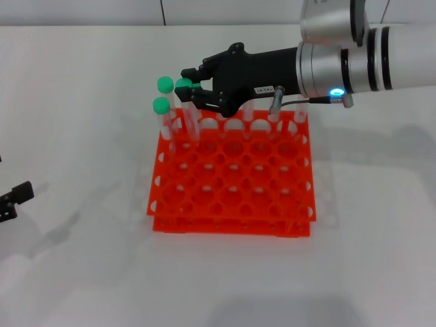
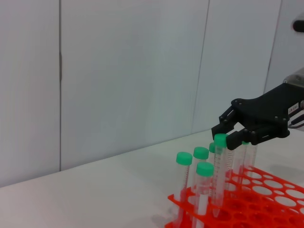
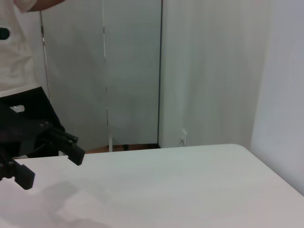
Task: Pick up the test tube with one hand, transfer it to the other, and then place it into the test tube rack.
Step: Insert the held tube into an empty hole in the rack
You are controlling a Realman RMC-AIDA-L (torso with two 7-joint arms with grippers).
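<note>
The orange-red test tube rack [image 1: 230,227] sits mid-table, also seen low in the left wrist view [image 2: 247,209]. My right gripper [image 1: 191,86], black with a white label and a blue ring light, reaches over the rack's far left corner. It is shut on the green cap of the test tube [image 1: 189,112]. That tube [image 2: 219,171] hangs slightly tilted, its lower end down at the rack's holes. My left gripper [image 1: 15,199] rests open and empty at the table's far left edge.
Several other green-capped tubes [image 1: 162,116] [image 2: 183,180] stand in the rack's far left corner, close beside the held one. More clear tubes [image 1: 249,116] stand along the back row under the right arm. A grey wall rises behind the table.
</note>
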